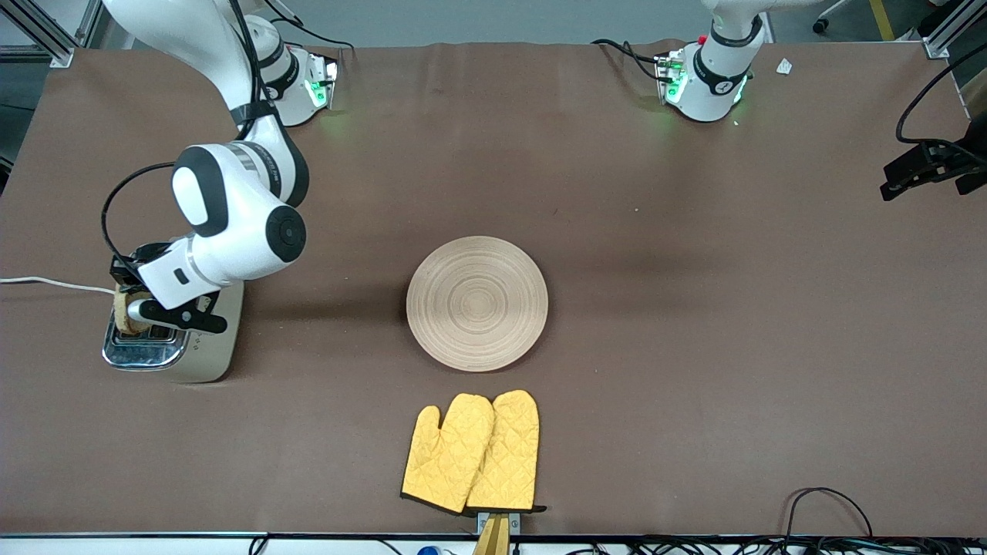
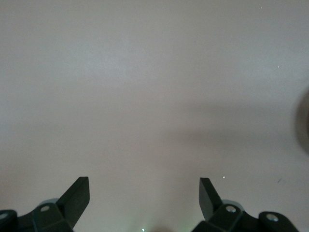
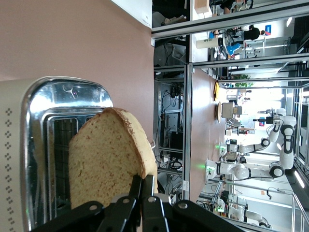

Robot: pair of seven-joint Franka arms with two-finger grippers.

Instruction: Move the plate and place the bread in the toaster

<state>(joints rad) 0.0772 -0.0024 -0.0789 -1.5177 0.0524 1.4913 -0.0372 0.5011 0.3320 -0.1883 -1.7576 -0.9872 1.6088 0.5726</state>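
Observation:
The toaster (image 1: 202, 359) stands at the right arm's end of the table, its chrome top (image 3: 58, 99) facing up. My right gripper (image 1: 133, 311) is over its slots, shut on the edge of the bread (image 1: 122, 310). In the right wrist view the bread (image 3: 104, 157) stands upright against the toaster's top, pinched between the fingers (image 3: 136, 188). The plate (image 1: 477, 303) lies empty at the table's middle. My left gripper (image 2: 145, 193) is open and empty over bare brown table; it shows at the front view's right edge, near the top.
A pair of yellow oven mitts (image 1: 472, 453) lies nearer to the front camera than the plate, at the table's edge. The toaster's white cord (image 1: 46, 284) runs off the table's end. My black left gripper juts in at the left arm's end.

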